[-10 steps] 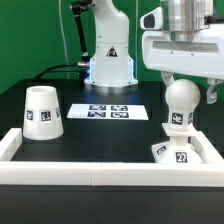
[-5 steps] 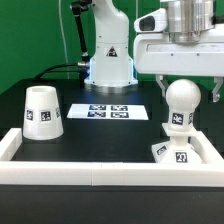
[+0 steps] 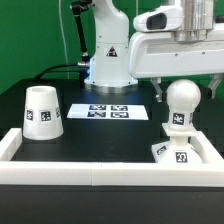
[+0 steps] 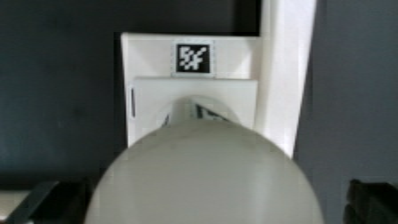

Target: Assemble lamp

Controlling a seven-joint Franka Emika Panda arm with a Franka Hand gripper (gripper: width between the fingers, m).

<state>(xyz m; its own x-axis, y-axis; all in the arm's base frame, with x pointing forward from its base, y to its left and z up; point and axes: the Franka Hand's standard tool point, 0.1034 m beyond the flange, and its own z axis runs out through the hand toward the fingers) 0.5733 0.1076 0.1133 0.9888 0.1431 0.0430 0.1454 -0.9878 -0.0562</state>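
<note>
The ball-shaped white bulb point(image 3: 182, 104) stands upright on the small square tagged base point(image 3: 174, 152), in the frame's corner at the exterior view's right. My gripper point(image 3: 187, 90) is open, with its dark fingers apart on either side of the bulb's top and not touching it. In the wrist view the bulb point(image 4: 199, 170) fills the middle over the base point(image 4: 178, 72), and the gripper point(image 4: 199, 205) shows only dark fingertips at both edges. The conical tagged shade point(image 3: 41, 112) stands alone at the exterior view's left.
The white rail frame point(image 3: 60, 170) runs along the front and the right side, beside the base. The marker board point(image 3: 108, 111) lies flat mid-table. The arm's white pedestal point(image 3: 108, 62) stands at the back.
The gripper has shifted slightly. The bulb stays standing on the base, unmoved.
</note>
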